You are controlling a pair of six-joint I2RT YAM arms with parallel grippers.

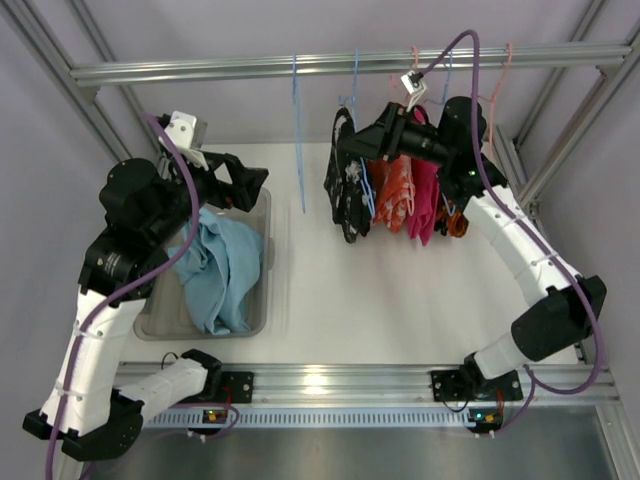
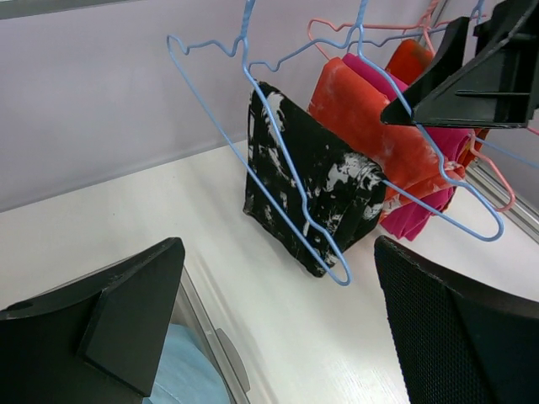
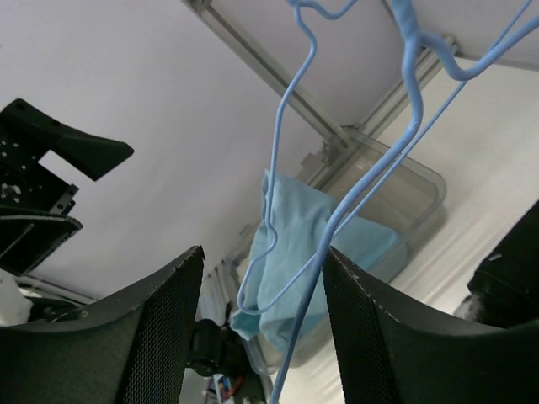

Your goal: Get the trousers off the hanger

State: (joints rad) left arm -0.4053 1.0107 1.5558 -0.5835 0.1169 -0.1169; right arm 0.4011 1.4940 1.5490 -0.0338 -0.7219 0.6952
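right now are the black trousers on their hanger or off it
On it. The black-and-white trousers hang folded over a blue hanger; nothing has pulled them off.

Both w/ white links, black joints: left arm (image 1: 90, 350) lower left, right arm (image 1: 520, 250) at right. Purple cables (image 1: 186, 195); black mesh-textured fingers (image 3: 160, 337).

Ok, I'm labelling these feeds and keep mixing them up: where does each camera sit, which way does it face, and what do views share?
Top external: above and behind the arms, looking down at the table; both arms show, with the left gripper and right gripper.
Left wrist: on the left arm, facing the black trousers; left fingers frame the bottom.
Right wrist: on the right arm, looking past blue hangers to the bin; right fingers below.
Shared: each wrist view shows the other gripper; all three show the bin.
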